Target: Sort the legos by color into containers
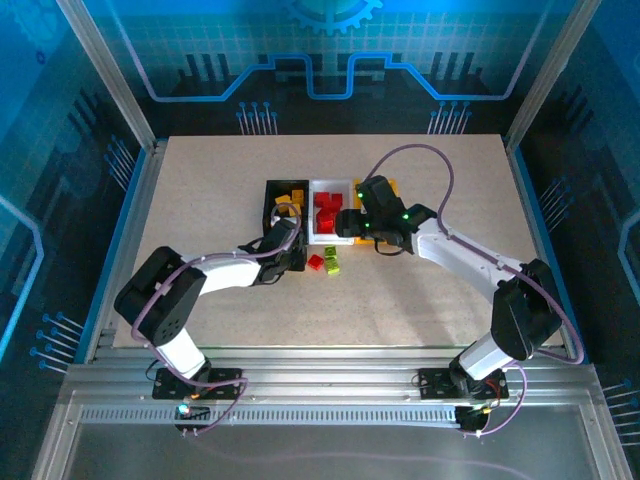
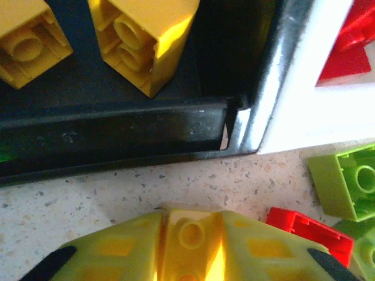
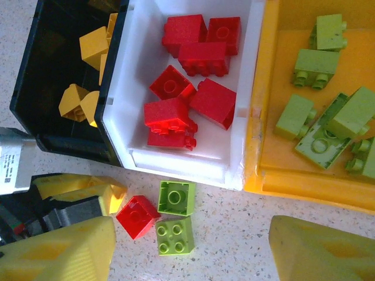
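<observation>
Three bins [image 3: 176,165] stood side by side on the worktop [image 1: 420,300], bricks [image 3: 212,102] in each, three loose bricks [image 3: 176,197] just before them.

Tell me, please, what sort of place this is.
Probably a robotics lab work cell: an aluminium frame with blue circuit-pattern panels encloses a table carrying a left arm and right arm.

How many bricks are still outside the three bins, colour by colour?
Red brick: 1
Lime green bricks: 2
Yellow brick, pinched in the left tool: 1
Total: 4
</observation>
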